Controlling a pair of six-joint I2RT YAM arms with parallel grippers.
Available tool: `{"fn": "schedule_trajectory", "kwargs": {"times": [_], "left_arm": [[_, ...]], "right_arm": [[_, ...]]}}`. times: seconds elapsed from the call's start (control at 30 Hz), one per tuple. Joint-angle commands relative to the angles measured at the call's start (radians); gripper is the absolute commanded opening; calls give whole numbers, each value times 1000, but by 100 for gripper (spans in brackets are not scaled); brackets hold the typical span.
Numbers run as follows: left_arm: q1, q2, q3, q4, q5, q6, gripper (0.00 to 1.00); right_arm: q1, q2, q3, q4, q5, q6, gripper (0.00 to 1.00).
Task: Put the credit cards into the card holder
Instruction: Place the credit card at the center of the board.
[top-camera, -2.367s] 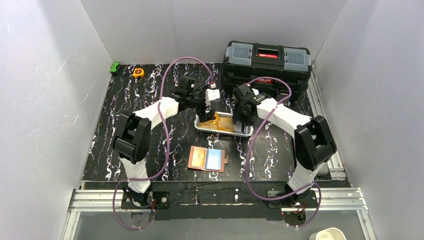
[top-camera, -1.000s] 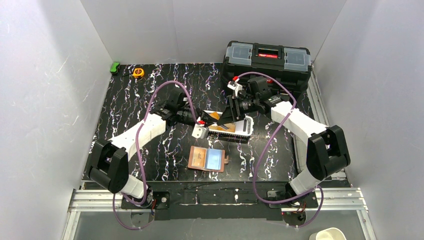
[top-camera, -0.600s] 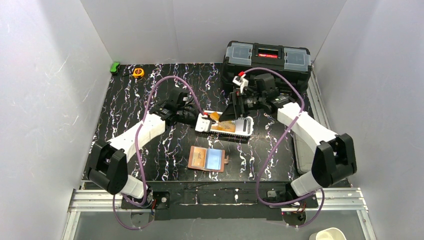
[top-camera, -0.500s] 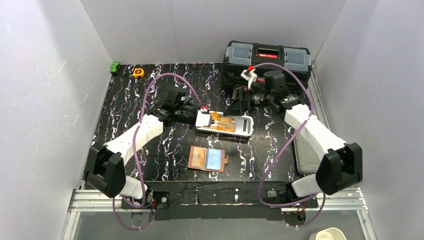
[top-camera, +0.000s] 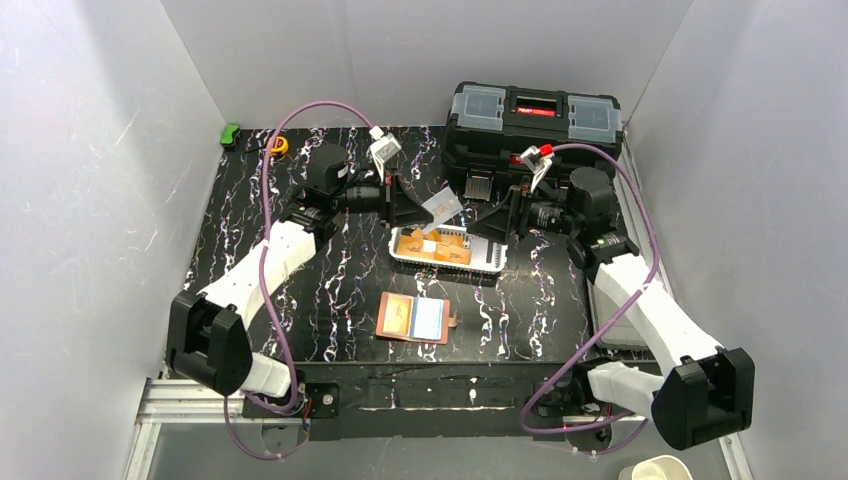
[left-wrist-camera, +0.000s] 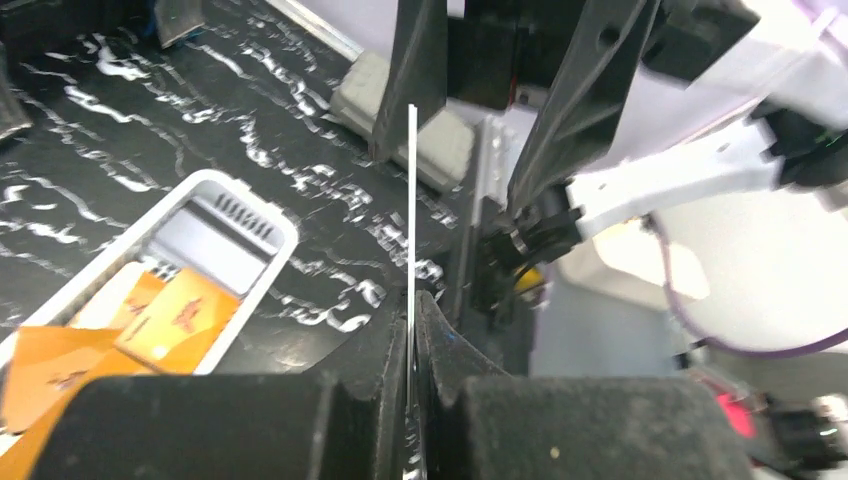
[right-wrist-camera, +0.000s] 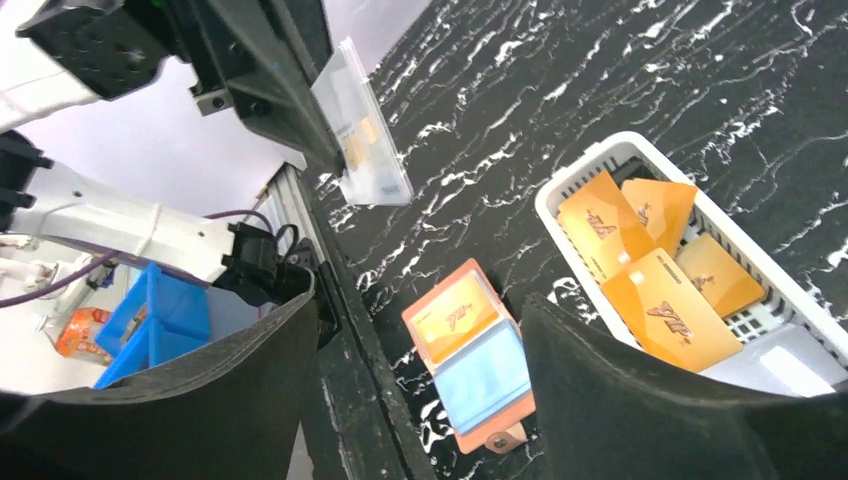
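The left gripper (top-camera: 424, 209) has come up off the left end of the white basket (top-camera: 495, 250). It hangs just above the basket's far-left corner with its jaws pressed tight on one end of a pale card (top-camera: 442, 206). From the left wrist the card shows only as a thin white edge sticking straight out from between the fingers, so the pinch looks square. The right gripper (right-wrist-camera: 420, 310) has backed away to the basket's far-right side. Its jaws have spread wide with nothing between them, and it points back toward the basket and the card. Several orange cards (right-wrist-camera: 650, 300) still lie loose inside the basket. The card holder (top-camera: 413, 317) lies open on the table on the near side of the basket, a little apart from it. It already has an orange card in its left half and a light blue card in its right half. One more card has therefore left the basket and is in the air but not yet stowed, and the task looks partly done. The next step is probably for the open right gripper to close in on the pale card's free end and take it from the left. The holder lies unpinned, so it could slip as the card goes in, and the left gripper would then be free to steady it.
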Motion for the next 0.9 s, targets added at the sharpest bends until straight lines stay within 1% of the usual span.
{"fn": "schedule_trajectory", "kwargs": {"times": [0.0,0.1,0.2,0.33,0.43,0.53,0.63,0.67,0.7,0.77,0.87], "left_arm": [[5,19,-10,314,79,-454,0],[5,30,-14,360,61,-532,0],[4,26,-14,372,56,-558,0],[3,23,-12,379,57,-578,0],[1,23,-17,386,55,-579,0],[-1,21,-24,398,57,-574,0],[-2,18,-27,403,60,-565,0],[-3,17,-28,404,61,-561,0],[-3,16,-30,400,61,-558,0],[-3,15,-33,400,63,-556,0],[-5,13,-36,398,69,-546,0]], "right_arm": [[-3,-72,-34,234,-26,76,76],[-3,-45,-21,306,-50,128,68],[-3,-14,-20,397,-60,196,59],[-3,30,-22,509,-71,293,60],[-3,65,-10,574,-71,356,66],[2,95,2,639,-74,403,64],[13,118,19,638,-52,413,56],[17,124,23,637,-43,419,52],[21,134,31,632,-38,422,44],[31,146,46,626,-34,424,34],[46,148,49,640,-24,423,26]]}}
